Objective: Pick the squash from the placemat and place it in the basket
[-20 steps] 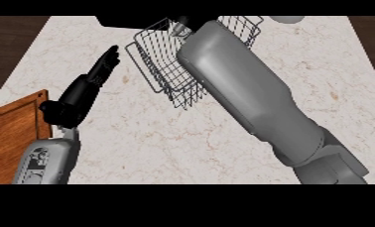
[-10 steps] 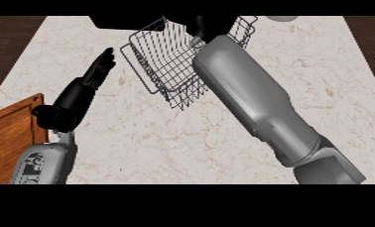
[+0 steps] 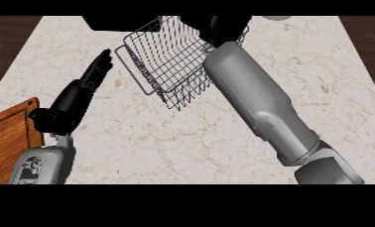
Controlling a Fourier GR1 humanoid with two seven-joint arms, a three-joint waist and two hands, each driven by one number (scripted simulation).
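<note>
Wire basket point(image 3: 164, 67) under right robot hand point(image 3: 223, 27) | right grip, squash hidden | left robot hand point(image 3: 81, 92) open, well apart

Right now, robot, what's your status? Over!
Left robot hand open, resting at left. Right robot hand over the wire basket, fingers hidden. Squash not visible. Nothing blocking the basket.

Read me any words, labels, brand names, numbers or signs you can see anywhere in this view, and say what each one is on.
None: no readable text anywhere. The wire basket, the marble counter, the wooden board and both grey forearms carry no lettering. Small dark marks on the left forearm's wrist casing are too small to read.
</note>
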